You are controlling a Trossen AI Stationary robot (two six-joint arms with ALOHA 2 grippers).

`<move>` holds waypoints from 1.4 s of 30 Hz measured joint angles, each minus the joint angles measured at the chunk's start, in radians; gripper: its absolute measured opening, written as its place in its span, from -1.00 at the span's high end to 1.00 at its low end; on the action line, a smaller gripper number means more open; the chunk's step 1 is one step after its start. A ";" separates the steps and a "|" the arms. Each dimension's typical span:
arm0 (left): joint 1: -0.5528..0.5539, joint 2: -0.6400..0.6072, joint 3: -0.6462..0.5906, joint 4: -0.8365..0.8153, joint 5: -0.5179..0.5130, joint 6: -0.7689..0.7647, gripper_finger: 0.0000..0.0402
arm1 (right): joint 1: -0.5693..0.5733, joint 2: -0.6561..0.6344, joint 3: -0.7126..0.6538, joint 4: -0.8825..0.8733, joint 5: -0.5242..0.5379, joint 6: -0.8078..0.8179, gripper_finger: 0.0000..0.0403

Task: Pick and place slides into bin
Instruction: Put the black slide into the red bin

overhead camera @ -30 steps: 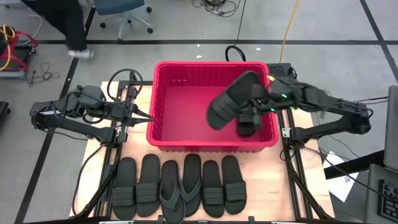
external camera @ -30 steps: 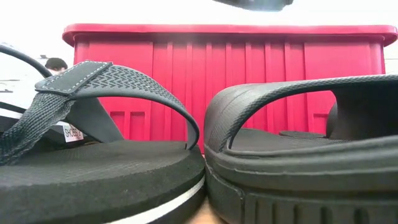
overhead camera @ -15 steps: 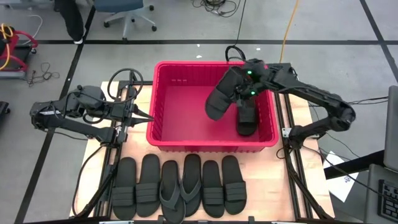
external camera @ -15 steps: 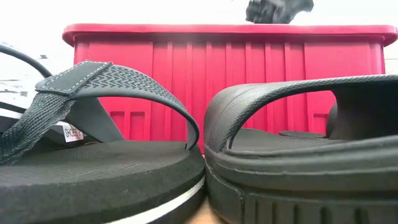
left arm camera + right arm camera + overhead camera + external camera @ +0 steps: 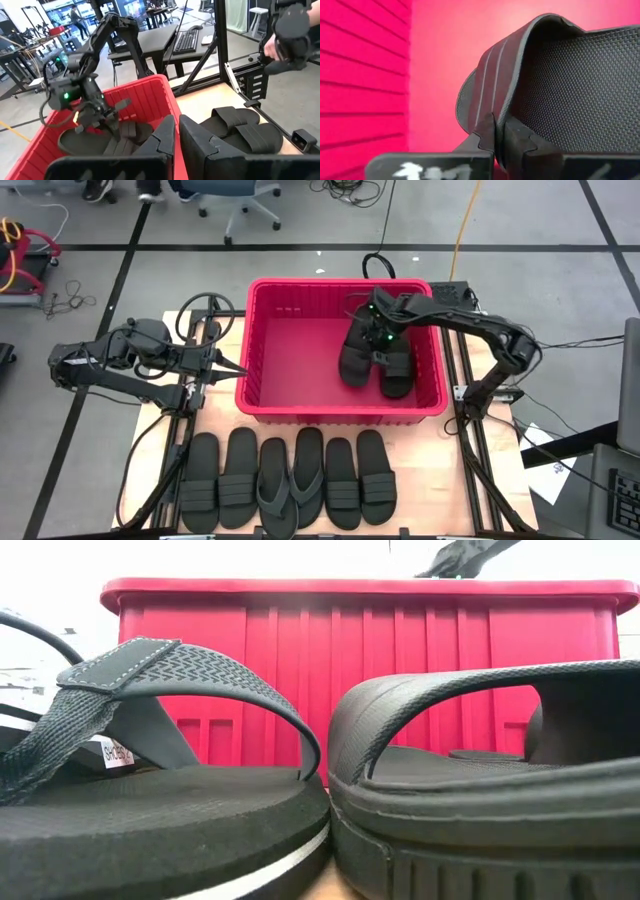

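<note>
The red bin (image 5: pixel 270 330) stands at the table's middle. My right gripper (image 5: pixel 375 332) reaches down into it, shut on a black slide (image 5: pixel 356 360). This slide lies beside a second slide (image 5: pixel 398 372) on the bin floor at the right. Several more black slides (image 5: pixel 240 470), two with thong straps (image 5: pixel 276 485), lie in a row at the table's near edge. My left gripper (image 5: pixel 236 367) is shut and empty, left of the bin's left wall. My right gripper pinches the slide's wide ribbed strap at its edge (image 5: pixel 495 100), one finger on the strap's outer face and one under it. The fingers come from above, slanting down from the far right. The slide lies low in the bin, its near end (image 5: pixel 350 375) on the floor.
The bin's left half (image 5: pixel 295 355) holds nothing. In the low view the bin's near wall (image 5: pixel 370 640) rises behind a thong slide (image 5: pixel 150 800) and a strap slide (image 5: pixel 500 800). A person's hand (image 5: pixel 287 35) shows beyond the table in the left wrist view.
My right gripper has gone toward the table's left and far edge, then down into the bin with the slide. The slide, held tilted above the bin before, is now low and lies beside the other slide. The gripper stays shut on it.
</note>
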 joint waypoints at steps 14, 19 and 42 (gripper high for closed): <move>0.000 0.000 0.000 0.000 0.001 0.000 0.87 | -0.061 0.094 0.002 -0.157 0.026 -0.265 0.99; 0.000 0.000 0.000 0.000 0.001 0.000 0.87 | -0.084 0.082 0.000 -0.185 -0.016 -0.315 0.99; 0.000 0.000 0.000 0.001 0.001 0.000 0.87 | -0.085 0.127 -0.001 -0.143 0.004 -0.489 0.99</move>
